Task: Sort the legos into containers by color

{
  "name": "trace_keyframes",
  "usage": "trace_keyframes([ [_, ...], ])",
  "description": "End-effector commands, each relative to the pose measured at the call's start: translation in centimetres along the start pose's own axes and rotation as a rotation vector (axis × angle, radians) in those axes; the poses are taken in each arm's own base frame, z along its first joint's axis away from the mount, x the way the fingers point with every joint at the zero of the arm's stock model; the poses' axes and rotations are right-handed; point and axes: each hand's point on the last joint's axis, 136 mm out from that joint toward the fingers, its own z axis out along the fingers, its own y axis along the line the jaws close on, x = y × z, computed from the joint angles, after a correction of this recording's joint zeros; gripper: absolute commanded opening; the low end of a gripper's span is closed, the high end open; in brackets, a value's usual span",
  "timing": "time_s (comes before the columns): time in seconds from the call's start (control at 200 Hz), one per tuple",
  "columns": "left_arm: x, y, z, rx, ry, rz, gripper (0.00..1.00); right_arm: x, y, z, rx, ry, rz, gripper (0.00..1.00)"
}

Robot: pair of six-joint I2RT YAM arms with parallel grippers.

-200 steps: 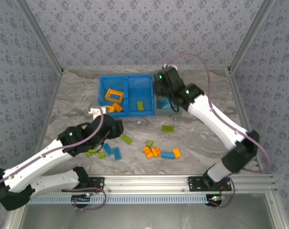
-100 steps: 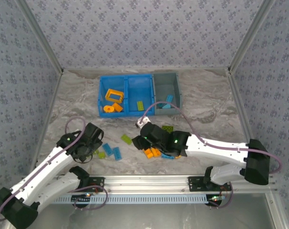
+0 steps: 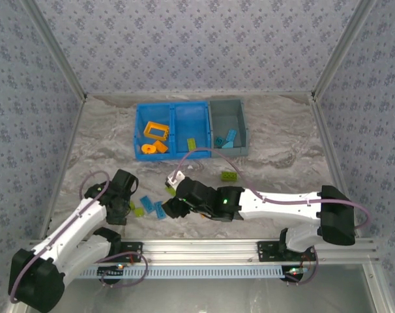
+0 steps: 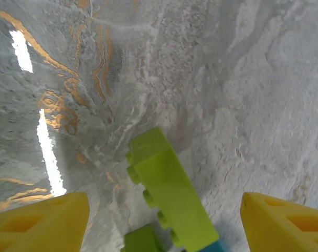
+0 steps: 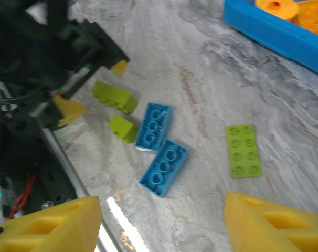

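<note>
Since the right gripper (image 5: 159, 223) has come away from the grey bin (image 3: 244, 127) at upper centre, 2 blue bricks (image 3: 231, 135) lie inside it, so the blue sorting advances. It hangs wide and empty over 2 blue legos (image 5: 154, 125) at lower centre. At lower left, the left gripper (image 4: 164, 226), also wide, straddles a long, studded lime brick (image 4: 167, 194).

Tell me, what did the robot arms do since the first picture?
The right tool swung back from the grey bin toward the near left, over the loose blue bricks, open and empty. The left tool pulled back from the blue bin and hangs open over a green brick. Both bins and the visible bricks stayed put.
</note>
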Motion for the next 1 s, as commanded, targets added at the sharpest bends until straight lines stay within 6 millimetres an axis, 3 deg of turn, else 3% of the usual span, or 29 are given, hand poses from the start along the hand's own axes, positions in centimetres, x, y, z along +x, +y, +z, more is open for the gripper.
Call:
trace_keyframes([
  [0.0,0.6,-0.9,1.1,0.016,0.038,-0.103,0.74,-1.7,2.0,0.1,-0.064,-0.035,-0.022,0.66],
  [0.11,0.4,-0.7,2.0,-0.012,0.029,-0.126,0.67,-1.7,2.3,0.4,-0.064,-0.024,-0.027,0.66],
  [0.23,0.4,-1.2,2.5,0.003,0.031,-0.144,0.49,-1.8,2.4,0.4,-0.06,-0.02,-0.037,0.66],
  [0.43,0.1,-1.8,2.0,0.018,0.019,-0.133,0.19,-2.0,1.8,0.2,-0.024,-0.026,-0.034,0.65],
  [0.495,-0.2,-2.8,1.3,0.07,0.011,-0.118,0.15,-2.4,1.2,-0.3,0.006,-0.046,-0.028,0.64],
  [0.57,-0.8,-5.3,-0.9,0.185,-0.007,-0.05,0.11,-3.0,0.2,-1.3,0.046,-0.076,-0.016,0.63],
  [0.7,-0.5,-10.5,-6.4,0.374,-0.035,0.172,0.1,-4.6,-2.3,-3.9,0.153,-0.169,0.043,0.63],
  [0.854,3.3,-15.6,-11.8,0.521,-0.019,0.503,0.11,-5.6,-6.7,-7.9,0.343,-0.314,0.152,0.65],
  [0.994,9.1,-21.0,-16.3,0.678,0.002,0.767,0.12,-5.6,-9.6,-10.8,0.466,-0.42,0.2,0.66],
])
